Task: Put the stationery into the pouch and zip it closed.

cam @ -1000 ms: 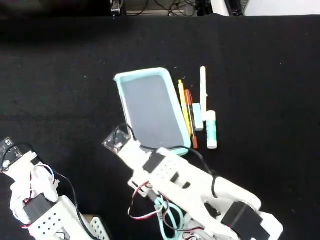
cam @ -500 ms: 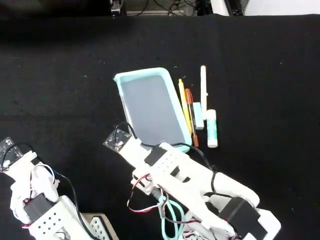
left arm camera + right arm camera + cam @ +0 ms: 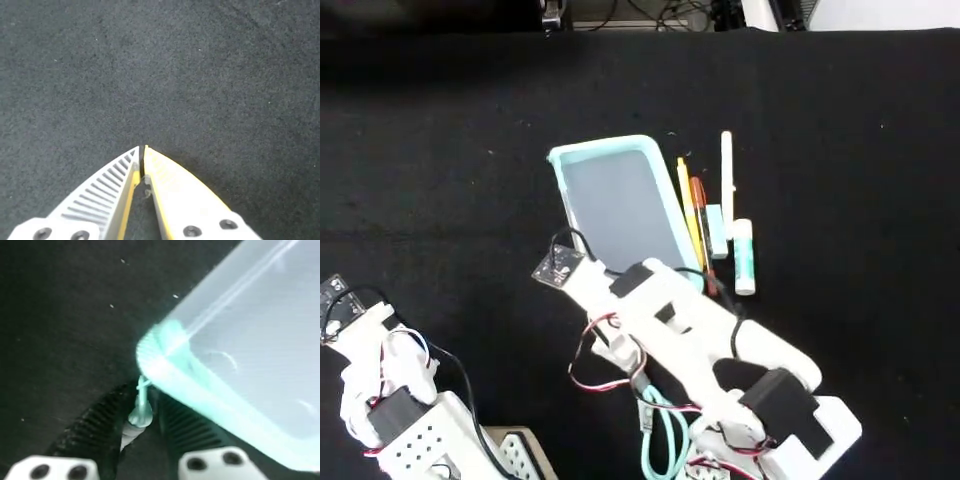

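Pouch is lying flat on the black table, teal rim with a see-through grey face. None of the stationery is in it yet. The yellow pen, orange pen, white pen, a small teal block and the glue stick are all lined up just beside its one long edge.

So I'd call this the unzip step, before anything gets loaded. The right arm is over the pouch's near corner. In its wrist view the right gripper has the zipper pull sitting between its dark fingers, right at the pouch's corner. As far as I can tell it's pinched on the pull, with barely any gap either side.

The left gripper is clamped tight on nothing, tips touching, over bare table well away from the pouch.

Next move, I reckon: drag the pull along the rim, keeping the pull direction in line with the zipper track. The risk is that the whole pouch just slides with it, since nothing's pinning it down. The left arm might need to come over and hold it.
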Controlling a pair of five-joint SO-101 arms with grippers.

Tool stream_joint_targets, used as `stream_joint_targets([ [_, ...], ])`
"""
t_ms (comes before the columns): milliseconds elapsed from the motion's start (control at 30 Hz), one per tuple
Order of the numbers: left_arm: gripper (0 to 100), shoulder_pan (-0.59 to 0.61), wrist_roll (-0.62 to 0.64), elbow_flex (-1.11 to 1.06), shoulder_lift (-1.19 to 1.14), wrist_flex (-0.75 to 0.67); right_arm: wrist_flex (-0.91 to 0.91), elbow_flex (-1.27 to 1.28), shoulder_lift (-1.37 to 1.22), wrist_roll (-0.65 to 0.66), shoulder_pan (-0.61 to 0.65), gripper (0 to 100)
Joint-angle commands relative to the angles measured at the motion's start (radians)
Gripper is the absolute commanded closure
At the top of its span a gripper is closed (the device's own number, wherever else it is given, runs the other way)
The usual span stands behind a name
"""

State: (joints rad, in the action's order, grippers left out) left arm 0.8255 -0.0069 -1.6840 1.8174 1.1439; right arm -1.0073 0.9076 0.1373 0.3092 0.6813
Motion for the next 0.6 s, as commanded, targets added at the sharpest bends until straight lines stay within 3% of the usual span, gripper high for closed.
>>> stream_joint_targets([
  [0,96,0.005,0.011,-0.015,0.003,-0.009,-0.011,0.001,0.030,0.014,-0.040,98.5],
  [267,96,0.001,0.012,-0.013,0.006,-0.021,-0.002,0.013,0.140,0.014,-0.044,98.6],
  [567,96,-0.047,0.008,0.067,0.006,-0.362,-0.029,0.148,0.650,0.018,-0.057,98.6],
])
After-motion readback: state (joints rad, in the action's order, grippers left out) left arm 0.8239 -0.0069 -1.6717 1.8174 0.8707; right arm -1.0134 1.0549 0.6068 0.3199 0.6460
